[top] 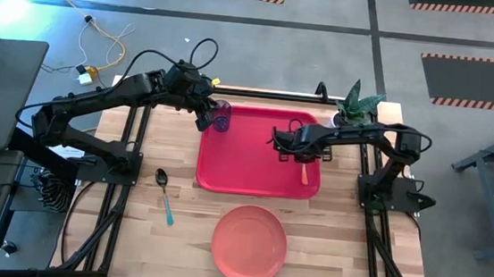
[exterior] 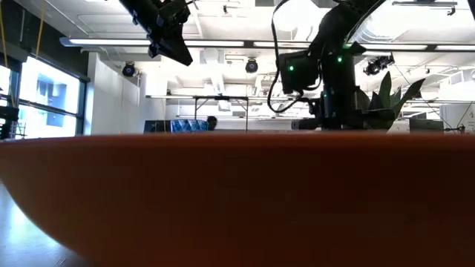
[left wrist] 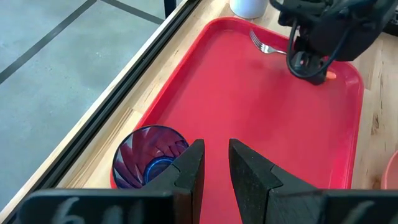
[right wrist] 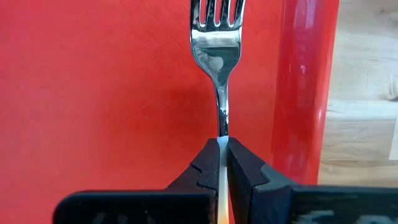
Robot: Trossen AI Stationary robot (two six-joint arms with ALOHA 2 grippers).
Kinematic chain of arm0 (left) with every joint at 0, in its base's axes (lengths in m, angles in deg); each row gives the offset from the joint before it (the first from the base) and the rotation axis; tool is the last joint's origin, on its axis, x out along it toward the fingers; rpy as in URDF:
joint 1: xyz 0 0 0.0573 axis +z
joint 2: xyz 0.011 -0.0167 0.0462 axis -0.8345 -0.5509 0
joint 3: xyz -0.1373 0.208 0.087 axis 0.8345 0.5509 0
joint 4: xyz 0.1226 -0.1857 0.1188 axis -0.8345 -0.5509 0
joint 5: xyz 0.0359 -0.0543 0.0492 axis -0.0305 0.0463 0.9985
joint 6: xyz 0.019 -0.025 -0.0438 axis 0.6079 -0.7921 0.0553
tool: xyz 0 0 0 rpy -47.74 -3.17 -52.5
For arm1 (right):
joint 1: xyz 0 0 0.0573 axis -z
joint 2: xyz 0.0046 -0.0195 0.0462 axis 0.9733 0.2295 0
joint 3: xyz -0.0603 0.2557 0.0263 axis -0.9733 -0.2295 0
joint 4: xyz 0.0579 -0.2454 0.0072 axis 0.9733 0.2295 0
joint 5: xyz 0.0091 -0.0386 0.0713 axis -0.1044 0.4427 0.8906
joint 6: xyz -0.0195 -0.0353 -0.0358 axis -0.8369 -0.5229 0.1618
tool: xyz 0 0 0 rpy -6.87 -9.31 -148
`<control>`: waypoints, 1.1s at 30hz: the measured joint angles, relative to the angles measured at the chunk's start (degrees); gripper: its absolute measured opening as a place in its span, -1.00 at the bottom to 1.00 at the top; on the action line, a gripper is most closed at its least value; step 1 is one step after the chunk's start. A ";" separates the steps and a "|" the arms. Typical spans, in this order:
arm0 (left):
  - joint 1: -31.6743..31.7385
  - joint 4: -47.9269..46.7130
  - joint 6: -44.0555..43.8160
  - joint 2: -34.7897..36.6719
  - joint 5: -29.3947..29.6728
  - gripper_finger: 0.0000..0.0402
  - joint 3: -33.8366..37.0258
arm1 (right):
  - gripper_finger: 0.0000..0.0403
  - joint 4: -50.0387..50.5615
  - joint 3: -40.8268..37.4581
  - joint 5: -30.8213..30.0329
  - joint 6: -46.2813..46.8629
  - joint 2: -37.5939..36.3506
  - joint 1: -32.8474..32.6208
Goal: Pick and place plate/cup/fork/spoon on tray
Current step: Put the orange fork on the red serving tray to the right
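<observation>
The red tray lies mid-table. The blue-purple cup stands upright in the tray's far left corner, also in the left wrist view. My left gripper hovers just beside it, narrowly open and empty. My right gripper is shut on the fork over the tray's right part; its orange handle sticks out toward the near side. The salmon plate and the teal-handled spoon lie on the table near the front edge. My right gripper pinches the top end of the fork's handle, just below the metal neck, between its two fingertips. The fingers come from above. The fork runs alongside the tray's right rim, tines toward the far side, level and low over the tray floor; whether it touches, I cannot tell.
A white pot with a green plant stands just beyond the tray's far right corner. The plate's rim fills the low view's foreground. Bare wood lies right of the plate.
</observation>
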State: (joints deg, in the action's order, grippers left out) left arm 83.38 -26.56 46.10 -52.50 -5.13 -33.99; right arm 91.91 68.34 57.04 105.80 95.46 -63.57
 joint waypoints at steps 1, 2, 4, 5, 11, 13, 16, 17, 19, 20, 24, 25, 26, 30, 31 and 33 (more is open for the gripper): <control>0.00 -0.02 -0.01 0.00 0.00 -0.68 0.00 | -1.00 0.05 0.00 0.11 -0.17 0.38 0.18; 0.00 -0.04 0.00 0.00 0.00 -0.68 0.00 | -1.00 0.20 0.00 0.28 -0.25 0.63 0.41; 0.00 -0.13 0.02 0.00 0.00 -0.68 0.00 | -1.00 0.54 0.00 0.38 -0.37 1.00 0.84; -0.01 -0.13 0.03 0.00 0.00 -0.68 0.00 | -1.00 0.79 0.00 0.39 -0.42 1.08 1.08; 0.00 -0.13 0.11 0.00 0.00 -0.68 0.00 | -1.00 1.57 0.00 0.74 -1.76 1.22 2.42; 0.00 -0.13 0.11 0.00 0.00 -0.68 0.00 | -1.00 1.45 0.00 1.41 -1.93 1.22 2.98; 0.00 -0.13 0.11 0.00 0.00 -0.68 0.00 | -1.00 1.41 0.00 1.81 -2.90 1.22 3.55; -0.01 -0.13 0.11 0.00 0.00 -0.68 0.00 | -1.00 1.35 0.00 1.88 -2.96 1.22 3.72; -0.01 -0.13 0.11 0.00 0.00 -0.68 0.00 | -1.00 1.26 0.00 1.90 -2.98 1.22 3.84; -0.02 -0.13 0.11 0.00 0.00 -0.68 0.00 | -1.00 1.16 0.00 2.09 -3.07 1.22 4.03; 0.00 -0.13 0.11 0.00 0.00 -0.68 0.00 | -1.00 -1.72 -1.04 3.61 -4.79 1.19 4.74; -0.02 -0.13 0.11 0.00 0.00 -0.68 0.00 | -1.00 -2.52 -1.64 3.91 -4.71 1.23 4.86; -0.02 -0.13 0.11 0.00 0.00 -0.68 0.00 | -1.00 -3.05 -2.21 4.29 -4.64 1.23 4.87; -0.02 -0.13 0.11 0.00 0.00 -0.68 0.00 | -1.00 -3.69 -3.56 4.43 -3.81 0.95 4.58; 0.00 -0.13 0.11 0.00 0.00 -0.68 0.00 | -1.00 -3.49 -3.56 4.33 -3.64 0.95 4.47; 0.00 -0.13 0.11 0.00 0.00 -0.68 0.00 | -1.00 -3.38 -3.62 4.22 -3.56 0.95 4.47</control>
State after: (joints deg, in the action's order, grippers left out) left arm 83.38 -26.69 46.21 -52.50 -5.13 -33.99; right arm 88.53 64.72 61.26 102.24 96.41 -59.10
